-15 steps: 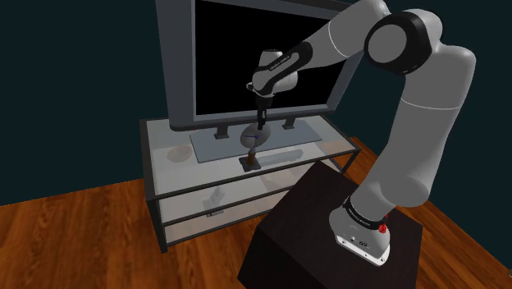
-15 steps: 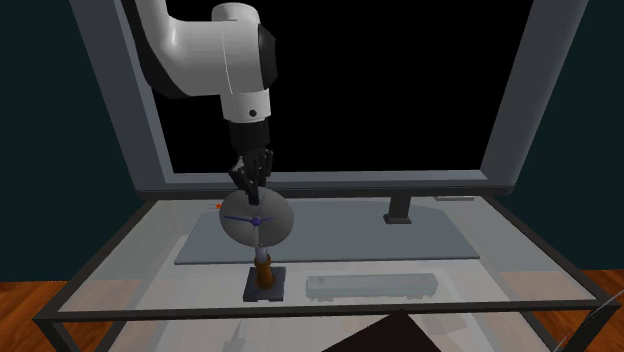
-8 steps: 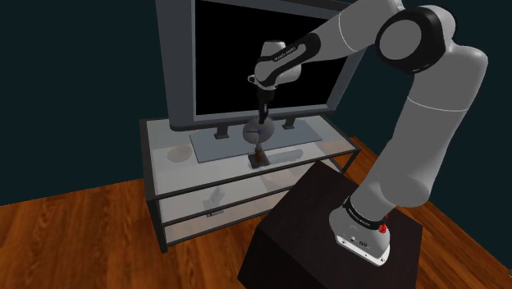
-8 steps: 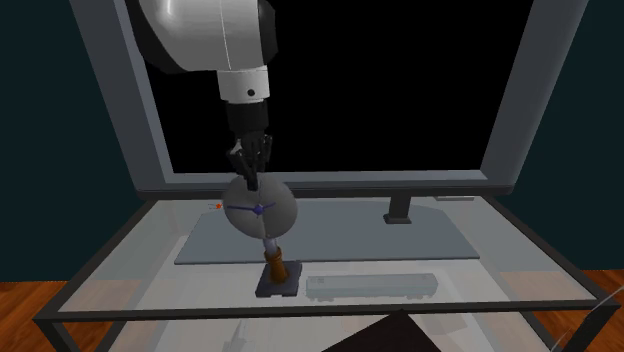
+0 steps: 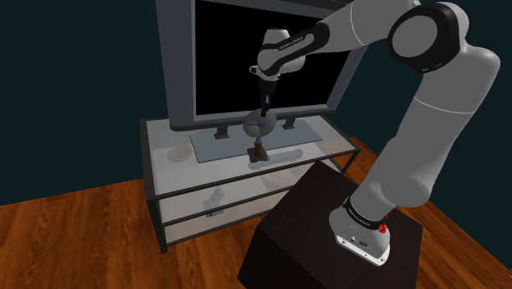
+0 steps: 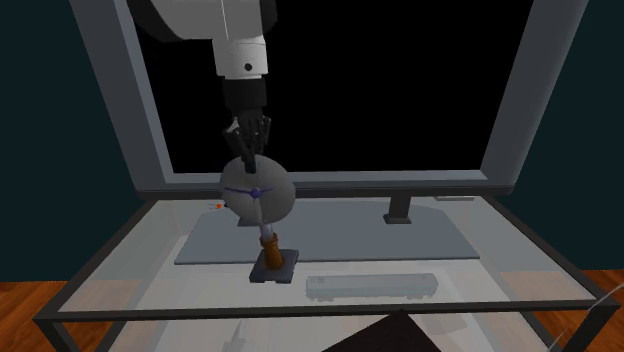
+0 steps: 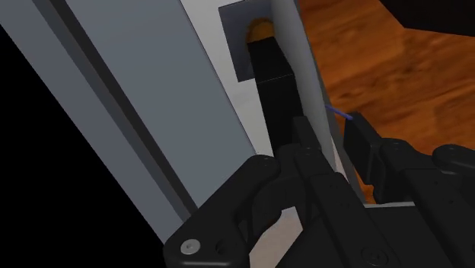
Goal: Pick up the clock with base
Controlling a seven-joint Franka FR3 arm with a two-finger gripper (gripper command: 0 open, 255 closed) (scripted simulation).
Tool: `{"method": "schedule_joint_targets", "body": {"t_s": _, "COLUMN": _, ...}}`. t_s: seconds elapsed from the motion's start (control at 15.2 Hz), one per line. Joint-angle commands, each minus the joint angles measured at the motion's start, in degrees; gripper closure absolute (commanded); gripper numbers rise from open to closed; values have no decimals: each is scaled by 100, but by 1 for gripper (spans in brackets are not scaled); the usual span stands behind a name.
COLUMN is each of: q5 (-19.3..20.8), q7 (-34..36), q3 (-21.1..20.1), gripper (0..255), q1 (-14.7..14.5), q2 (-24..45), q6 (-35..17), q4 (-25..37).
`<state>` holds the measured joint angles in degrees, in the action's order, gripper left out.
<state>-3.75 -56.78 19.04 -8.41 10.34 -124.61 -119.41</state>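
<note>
A dim room with dark teal walls and a wooden floor (image 5: pixel 82 238) is being shown, with a glass surface (image 6: pixel 480 265) carrying a large television (image 5: pixel 180 66) whose screen is black. Over the front of that surface the clock (image 6: pixel 258 195) is being held by the tool (image 6: pixel 249 160), whose fingers are being kept closed on the top rim of the round grey face. In the wrist view the pale disc is being clasped edge-on between the two black fingers.

Against the pictures of a second and half a second ago, the arm is being raised. The face is being carried higher in front of the television's lower frame. The dark base (image 6: pixel 273 266) is being drawn up and toward the second exterior view's right, away from the spot where it stood flat. It is now hanging tilted on its short brown stem, and it is judged to be off the glass or barely brushing it.

For the task, the grasp is being proved sound and the lift is judged to be well under way. The swinging base is being brought near the long grey object (image 6: pixel 372 286) lying just beside it, so a knock is being risked unless more height is gained.
</note>
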Motion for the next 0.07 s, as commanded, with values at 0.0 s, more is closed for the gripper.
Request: {"method": "schedule_joint_targets", "body": {"t_s": 0.0, "q5": 13, "q7": 11, "q3": 2, "gripper": 255, "q1": -4, "q2": -27, "q6": 40, "q4": 16}}
